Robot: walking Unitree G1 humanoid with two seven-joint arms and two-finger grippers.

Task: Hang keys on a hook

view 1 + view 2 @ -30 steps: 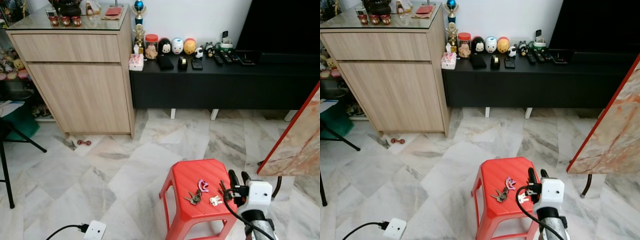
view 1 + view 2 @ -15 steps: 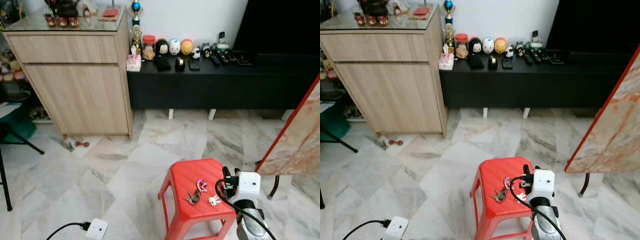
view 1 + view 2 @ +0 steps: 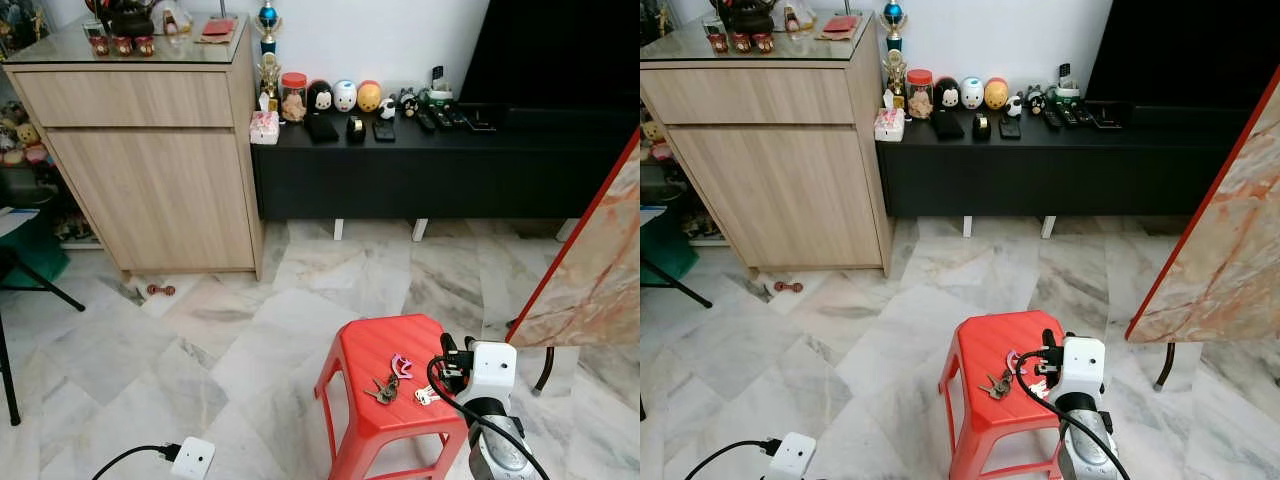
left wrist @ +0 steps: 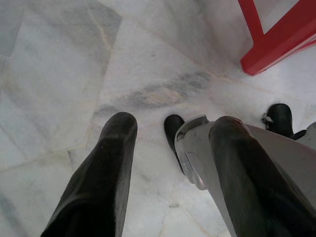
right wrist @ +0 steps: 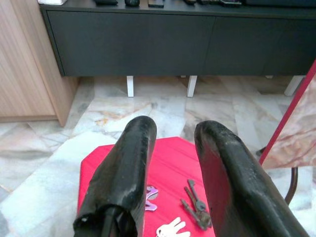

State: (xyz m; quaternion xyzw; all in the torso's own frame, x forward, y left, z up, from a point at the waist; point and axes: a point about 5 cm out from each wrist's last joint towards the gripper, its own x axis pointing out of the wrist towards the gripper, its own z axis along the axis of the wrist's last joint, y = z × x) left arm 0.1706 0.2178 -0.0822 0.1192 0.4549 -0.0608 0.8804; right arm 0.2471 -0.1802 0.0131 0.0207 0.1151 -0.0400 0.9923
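Observation:
A red plastic stool [image 3: 372, 347] stands on the marble floor in front of me. On its seat lie a dark bunch of keys [image 3: 382, 390], a pink clip [image 3: 402, 366] and a small pale set of keys [image 3: 425, 396]. My right gripper [image 3: 450, 352] hovers at the stool's right edge, open, with nothing between its fingers. In the right wrist view the dark keys [image 5: 196, 203], pink clip [image 5: 150, 192] and pale keys [image 5: 170, 228] lie below the gap between the two black fingers [image 5: 123, 182]. My left gripper [image 4: 173, 123] hangs open above the floor beside a stool leg [image 4: 276, 34].
A wooden cabinet [image 3: 150, 150] stands at the back left and a black low console [image 3: 430, 170] with figurines runs along the wall. A marble slab with a red edge [image 3: 600, 270] leans at the right. The white housing of my left gripper and black chair legs [image 3: 10, 350] are on the left.
The head view has shifted a little. My right gripper has barely moved. The keys have not moved.

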